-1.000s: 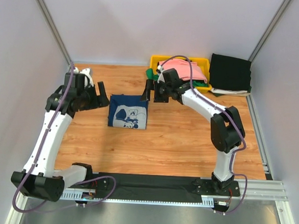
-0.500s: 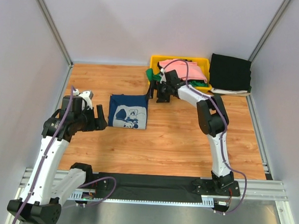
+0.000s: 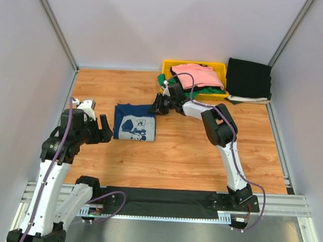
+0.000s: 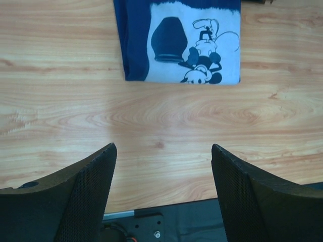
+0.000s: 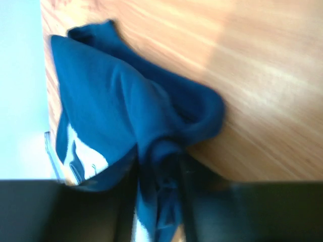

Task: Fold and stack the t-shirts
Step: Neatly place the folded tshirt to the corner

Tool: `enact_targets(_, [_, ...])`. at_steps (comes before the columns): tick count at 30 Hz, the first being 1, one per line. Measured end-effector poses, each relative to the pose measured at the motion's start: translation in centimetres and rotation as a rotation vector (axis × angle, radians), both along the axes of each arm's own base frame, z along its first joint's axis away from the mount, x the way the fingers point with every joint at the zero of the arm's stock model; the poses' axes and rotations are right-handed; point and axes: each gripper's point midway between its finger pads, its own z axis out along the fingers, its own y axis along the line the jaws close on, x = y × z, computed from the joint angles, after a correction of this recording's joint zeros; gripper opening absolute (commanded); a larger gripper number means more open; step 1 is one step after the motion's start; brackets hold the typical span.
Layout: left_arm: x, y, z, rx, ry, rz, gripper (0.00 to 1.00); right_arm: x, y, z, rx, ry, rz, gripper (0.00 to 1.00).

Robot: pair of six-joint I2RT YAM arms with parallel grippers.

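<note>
The folded navy blue t-shirt (image 3: 133, 128) with its white print lies flat on the wooden table, left of centre. My right gripper (image 3: 155, 106) is at the shirt's far right corner. In the right wrist view the fingers are shut on a bunched fold of navy cloth (image 5: 116, 101), pinched at the gripper (image 5: 157, 166). My left gripper (image 3: 105, 130) hovers open just left of the shirt with nothing between its fingers; its wrist view has the shirt (image 4: 181, 40) ahead of the gripper (image 4: 162, 148). Pink (image 3: 197, 74) and green (image 3: 164, 80) t-shirts lie in the bin. A black one (image 3: 249, 77) sits folded at the far right.
The yellow bin (image 3: 166, 64) stands at the back, right behind my right gripper. Something white pokes out under the black t-shirt (image 3: 247, 98). A black strip and metal rail (image 3: 164, 198) run along the near edge. Pale walls close in the left, back and right sides.
My right gripper came down and left to the navy t-shirt's far right corner and shut on the cloth. My left arm pulled back toward the near left. The shirt shifted slightly left.
</note>
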Motion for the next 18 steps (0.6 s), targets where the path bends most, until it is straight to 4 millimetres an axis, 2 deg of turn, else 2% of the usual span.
enact_targets(1, [0.0, 0.1, 0.1, 0.003, -0.009, 0.005, 0.82, -0.1, 0.2, -0.2, 0.014, 0.004, 0.003, 0.19])
enact_targets(2, [0.0, 0.2, 0.1, 0.004, -0.017, 0.009, 0.82, -0.5, 0.3, -0.8, 0.026, 0.017, 0.008, 0.03])
enact_targets(3, [0.1, 0.2, 0.1, 0.005, -0.021, 0.013, 0.82, -0.9, 0.5, -1.1, 0.051, 0.019, 0.023, 0.0])
enact_targets(7, [0.2, 0.6, -0.2, 0.015, -0.031, 0.028, 0.82, -1.5, 0.6, -1.1, 0.1, -0.01, 0.042, 0.0])
enact_targets(11, [0.2, 0.7, -0.3, 0.019, -0.037, 0.039, 0.81, -3.3, -1.1, -1.2, 0.079, 0.026, 0.049, 0.0])
enact_targets(14, [0.3, 0.9, -0.1, 0.022, -0.054, 0.048, 0.8, -4.9, -3.8, -1.1, -0.015, 0.038, 0.045, 0.0])
enact_targets(18, [0.3, 1.0, 0.1, 0.02, -0.069, 0.053, 0.79, -6.2, -8.8, -0.3, -0.184, 0.014, 0.006, 0.0])
